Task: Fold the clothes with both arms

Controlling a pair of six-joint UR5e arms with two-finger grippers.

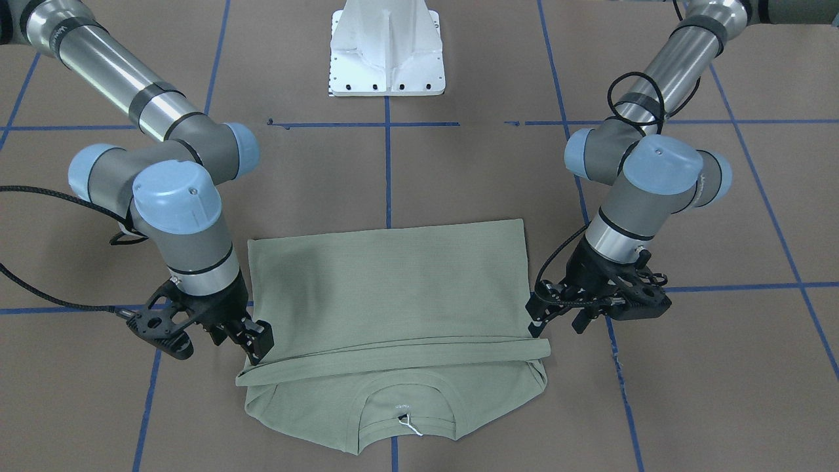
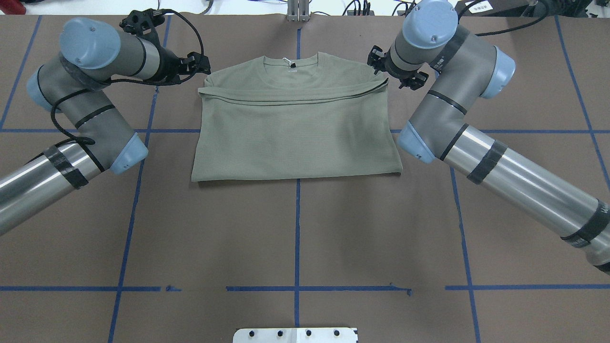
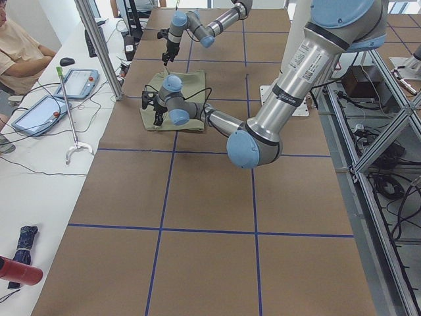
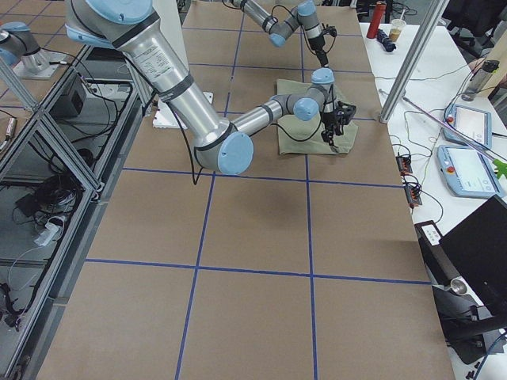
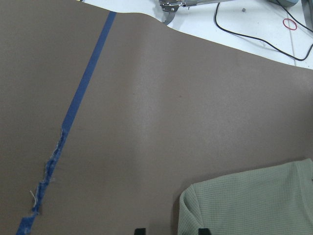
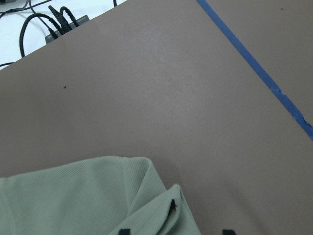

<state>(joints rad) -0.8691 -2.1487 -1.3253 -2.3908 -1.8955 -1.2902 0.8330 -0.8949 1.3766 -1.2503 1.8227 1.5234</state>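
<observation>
Tools sit low at either side of the shirt [image 1: 393,288]. The left tool [image 1: 554,320] is at one end of the doubled band [image 1: 393,351] that crosses below the collar [image 1: 406,400], and the right tool [image 1: 252,342] is at the other. Each has its fingers apart, clamped on nothing. The shirt lies flat on the surface [image 1: 459,170], astride the centre tape line [image 1: 388,170], with its lower half folded up over the chest and its collar pointing away from the robot. In the left wrist view the fingertips [image 5: 203,230] bracket only the very corner of the cloth. In the right wrist view the fingertips [image 6: 124,230] have a thicker fold lying between them. I judge the step in hand to be a release of the two ends of that band, after laying the fold. For the next grasp, each tool should reach well in over the cloth before closing, so that it takes every layer and not just the top one. Both should close together, lift only enough to clear the cloth beneath, and travel level and in step, so the carried edge stays straight and lightly taut. An uneven pull would skew the band, which sits slightly slanted as it lies.
</observation>
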